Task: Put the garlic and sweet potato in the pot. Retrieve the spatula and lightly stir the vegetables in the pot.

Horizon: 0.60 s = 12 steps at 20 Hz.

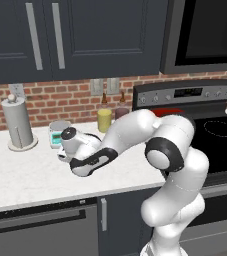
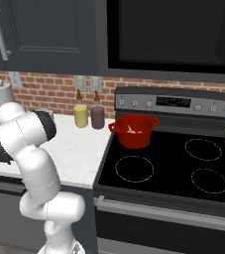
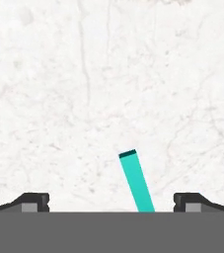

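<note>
Clearly, our gripper (image 3: pixel 111 202) has its jaws spread wide and grasping nothing, the two dark fingertips (image 3: pixel 32 201) standing far apart at the bottom of the hand view with bare white marble counter (image 3: pixel 108 74) between and beyond them. Between those tips we see the teal-green handle of the spatula (image 3: pixel 137 183) lying flat on the marble, slanting up and a little to the left, its squared end toward the middle of that view and its head hidden below the edge; the jaws are not touching it. From the left base view we find our arm folded over the counter, the hand pointing down at the stone in front of a small pale kitchen scale (image 1: pixel 59 133), with a paper towel roll (image 1: pixel 18 124) well off to the left. Farther back by the brick wall stand a yellow jar (image 1: pixel 104 120) and a maroon jar (image 2: pixel 97 117) side by side. In the right base view the red pot (image 2: pixel 133 130) sits on the stove's (image 2: pixel 193 193) rear left burner, and we can make out something pale inside it, the garlic (image 2: pixel 131 129); whether the sweet potato lies there too we cannot tell
</note>
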### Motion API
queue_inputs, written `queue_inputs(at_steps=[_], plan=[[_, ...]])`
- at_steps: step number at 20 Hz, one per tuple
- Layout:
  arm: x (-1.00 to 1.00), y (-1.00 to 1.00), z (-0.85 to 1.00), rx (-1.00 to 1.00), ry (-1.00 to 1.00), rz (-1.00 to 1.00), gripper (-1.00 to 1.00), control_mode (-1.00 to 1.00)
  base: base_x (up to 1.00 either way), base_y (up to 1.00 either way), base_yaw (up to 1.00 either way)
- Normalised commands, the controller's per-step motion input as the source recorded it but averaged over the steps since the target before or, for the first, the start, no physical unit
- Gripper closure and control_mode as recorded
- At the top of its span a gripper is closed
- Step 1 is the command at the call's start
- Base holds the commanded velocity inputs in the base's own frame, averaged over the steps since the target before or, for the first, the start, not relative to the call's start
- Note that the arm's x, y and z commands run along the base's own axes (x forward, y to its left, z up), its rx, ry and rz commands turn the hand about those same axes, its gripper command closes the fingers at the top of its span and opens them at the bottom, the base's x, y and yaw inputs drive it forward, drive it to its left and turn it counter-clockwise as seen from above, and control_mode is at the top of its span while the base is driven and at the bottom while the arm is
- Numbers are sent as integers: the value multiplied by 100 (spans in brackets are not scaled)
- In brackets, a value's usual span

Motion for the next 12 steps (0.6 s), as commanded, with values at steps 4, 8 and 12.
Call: queue_inputs(at_steps=[4, 8, 12], plan=[[23, 2, -17, 0, 0, 1, -100, -100, 0, 0, 0], [4, 0, -28, -1, 0, 3, -100, -100, 0, 0, 0], [0, 0, -30, -1, 0, 4, -100, -100, 0, 0, 0]])
